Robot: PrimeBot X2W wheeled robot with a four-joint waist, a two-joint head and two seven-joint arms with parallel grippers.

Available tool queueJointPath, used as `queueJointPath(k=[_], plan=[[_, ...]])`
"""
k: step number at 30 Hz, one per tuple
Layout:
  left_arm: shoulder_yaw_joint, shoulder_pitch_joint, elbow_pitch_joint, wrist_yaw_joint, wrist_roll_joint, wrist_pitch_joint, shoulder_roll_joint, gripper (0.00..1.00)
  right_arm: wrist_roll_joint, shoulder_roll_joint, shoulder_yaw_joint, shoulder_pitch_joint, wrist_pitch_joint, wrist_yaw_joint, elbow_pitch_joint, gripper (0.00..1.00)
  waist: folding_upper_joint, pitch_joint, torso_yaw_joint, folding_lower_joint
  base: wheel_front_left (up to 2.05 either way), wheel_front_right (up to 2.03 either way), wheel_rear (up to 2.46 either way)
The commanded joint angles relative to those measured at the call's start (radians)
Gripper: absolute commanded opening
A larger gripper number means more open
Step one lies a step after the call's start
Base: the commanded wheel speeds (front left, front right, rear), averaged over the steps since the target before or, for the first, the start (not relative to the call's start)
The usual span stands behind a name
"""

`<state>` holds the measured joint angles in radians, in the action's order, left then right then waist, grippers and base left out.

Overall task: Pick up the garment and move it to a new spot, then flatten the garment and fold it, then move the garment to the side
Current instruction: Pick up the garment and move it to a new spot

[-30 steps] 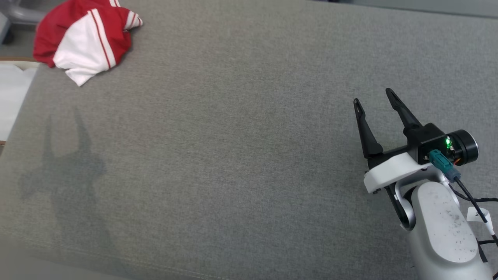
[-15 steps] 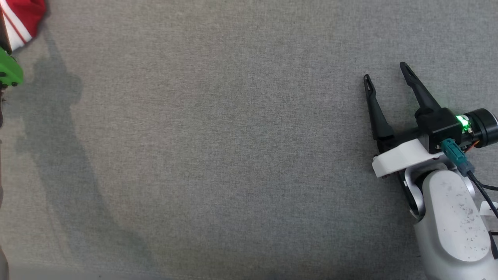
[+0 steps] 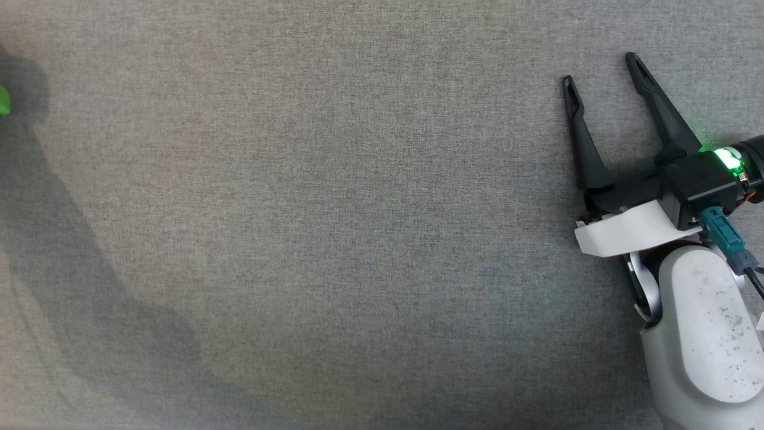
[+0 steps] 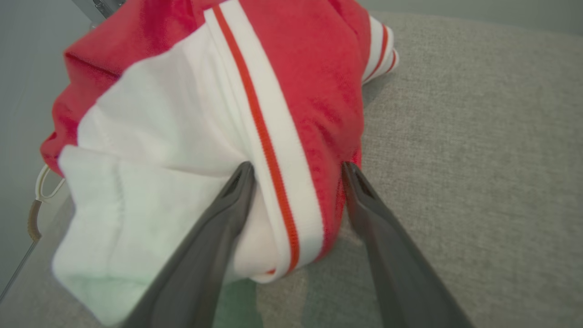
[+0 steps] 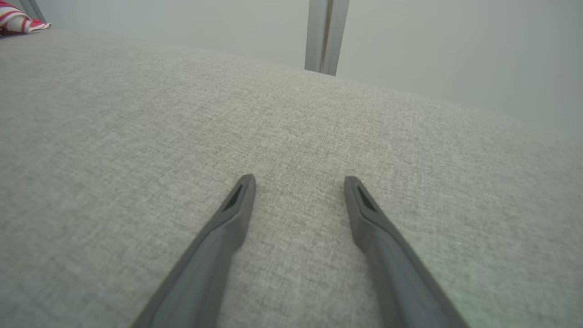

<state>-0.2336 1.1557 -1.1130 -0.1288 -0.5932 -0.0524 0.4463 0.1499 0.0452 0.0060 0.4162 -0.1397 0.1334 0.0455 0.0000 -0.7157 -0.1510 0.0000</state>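
Observation:
The garment [image 4: 182, 114] lies bunched on the grey fabric surface, red with a white, red-striped sleeve on top. My left gripper [image 4: 298, 168] is open, and its fingertips straddle a fold of that sleeve, touching the cloth on both sides. In the right wrist view a small corner of the garment [image 5: 16, 20] shows far off at the top left. My right gripper [image 3: 601, 68] rests open on bare fabric at the right of the head view, nothing between its fingers [image 5: 299, 178].
The grey fabric surface [image 3: 334, 227] spreads wide. Its left edge runs close by the garment, with a looped cord [image 4: 38, 200] beyond it. A metal post [image 5: 325, 36] stands past the far edge. A green part [image 3: 3, 100] shows at the head view's left edge.
The head camera has shifted, so the garment slid out of the head view at the upper left. The right gripper sits a little higher in that view, still open.

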Motion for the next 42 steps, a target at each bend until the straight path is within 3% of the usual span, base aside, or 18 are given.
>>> queueJointPath(k=[1, 2, 3, 13, 24, 28, 34, 37, 42], plan=[[-0.010, 0.010, -0.014, -0.003, -0.008, 0.003, -0.008, 0.46, 0.009, 0.031, -0.036, -0.015, 0.024, -0.005, -0.064, 1.00, 0.0000, -0.007, 0.003, 0.0000, 0.00, 0.00, 0.00], [-0.011, 0.013, -0.018, -0.003, -0.011, -0.006, -0.008, 0.18, 0.009, 0.031, -0.038, -0.014, 0.023, -0.005, -0.062, 1.00, 0.0000, -0.008, 0.002, 0.0000, 0.00, 0.00, 0.00], [-0.015, 0.016, -0.020, -0.003, -0.013, -0.016, -0.006, 0.00, 0.010, 0.030, -0.041, -0.013, 0.021, -0.005, -0.062, 1.00, 0.0000, -0.006, 0.000, 0.0000, 0.00, 0.00, 0.00], [-0.076, 0.034, 0.014, -0.003, -0.019, -0.105, 0.053, 0.00, -0.016, 0.018, -0.050, -0.016, -0.018, -0.005, -0.116, 1.00, 0.0000, 0.073, -0.016, 0.0000, 0.00, 0.00, 0.00], [-0.259, 0.025, 0.208, -0.003, -0.029, -0.099, 0.130, 0.00, -0.105, 0.008, -0.030, -0.033, -0.098, -0.004, -0.269, 1.00, 0.0000, 0.304, 0.012, 0.0000, 0.00, 0.00, 0.00], [-0.323, 0.035, 0.303, -0.003, -0.039, -0.076, 0.126, 0.00, -0.146, 0.008, -0.025, -0.049, -0.116, -0.004, -0.319, 1.00, 0.0000, 0.390, 0.039, 0.0000, 0.00, 0.00, 0.00], [-0.403, 0.028, 0.452, -0.003, -0.059, -0.046, 0.068, 0.00, -0.204, 0.007, -0.022, -0.088, -0.125, -0.004, -0.380, 1.00, 0.0000, 0.505, 0.086, 0.0000, 0.00, 0.00, 0.00], [-0.410, 0.019, 0.516, 0.000, -0.094, -0.031, -0.001, 0.00, -0.231, 0.007, -0.018, -0.104, -0.126, -0.004, -0.382, 1.00, 0.0000, 0.545, 0.108, 0.0000, 0.00, 0.00, 0.00], [-0.420, -0.021, 0.599, 0.041, -0.146, -0.022, -0.129, 0.00, -0.269, 0.007, -0.016, -0.126, -0.126, -0.004, -0.376, 1.00, 0.0000, 0.587, 0.147, 0.0000, 0.00, 0.00, 0.00]])
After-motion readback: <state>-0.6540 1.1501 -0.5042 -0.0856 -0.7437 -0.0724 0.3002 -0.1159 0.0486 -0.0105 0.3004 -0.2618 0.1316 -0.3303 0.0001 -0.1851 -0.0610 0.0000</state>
